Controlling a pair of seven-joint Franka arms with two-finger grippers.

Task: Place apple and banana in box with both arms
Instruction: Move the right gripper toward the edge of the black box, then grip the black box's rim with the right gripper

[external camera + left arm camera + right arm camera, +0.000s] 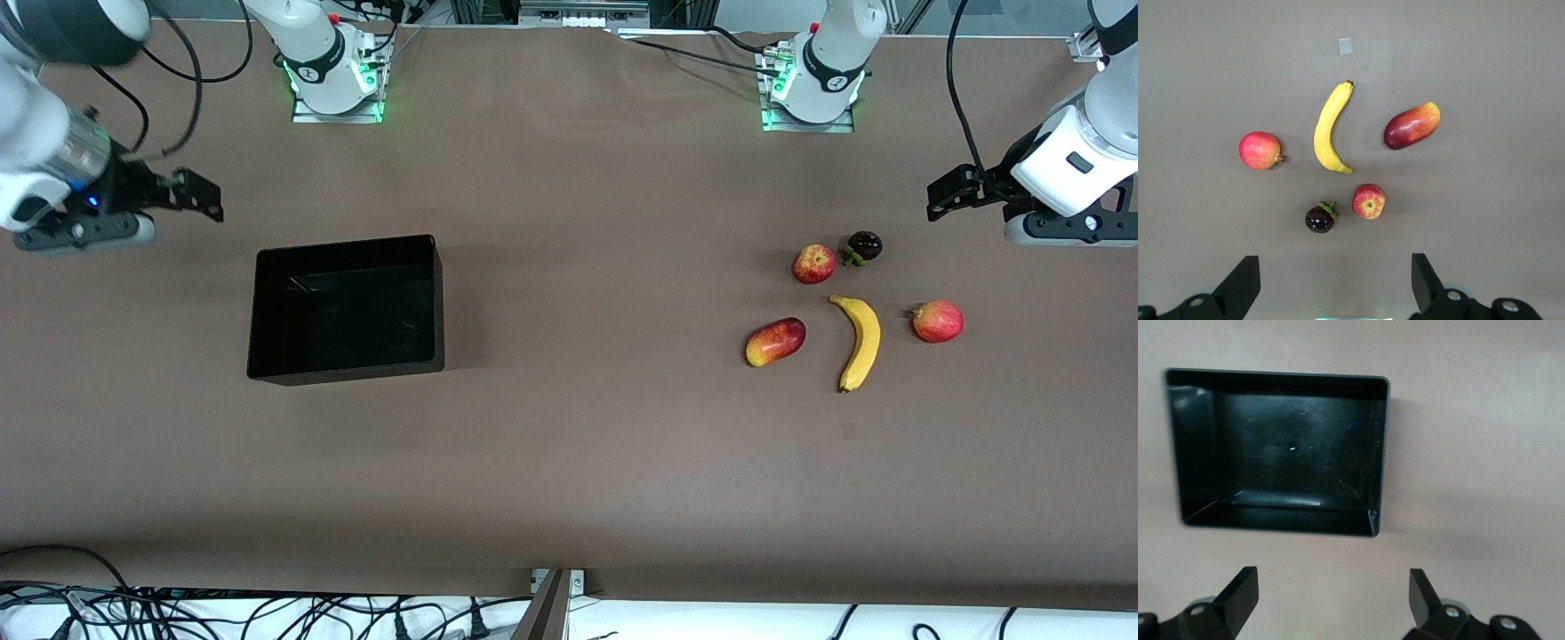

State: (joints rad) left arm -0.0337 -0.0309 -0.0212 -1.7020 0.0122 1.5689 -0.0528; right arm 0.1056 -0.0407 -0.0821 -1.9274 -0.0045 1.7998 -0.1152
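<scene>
While the apple (813, 264) is sitting at 11 o'clock from the banana (859, 341), the empty box (347, 308) is lying well apart at 9 o'clock. Both the left gripper (944, 197) and right gripper (203, 197) are hanging wide open.

Both arms raised at their table ends, left gripper (944, 197) and right gripper (203, 196) fingers spread wide, holding nothing.

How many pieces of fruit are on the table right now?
5, all toward the left arm's end: small streaked red apple, dark purple round fruit beside it, curved yellow banana, oblong red-yellow fruit, smooth pink-red round fruit. Black plastic box holds none.
</scene>
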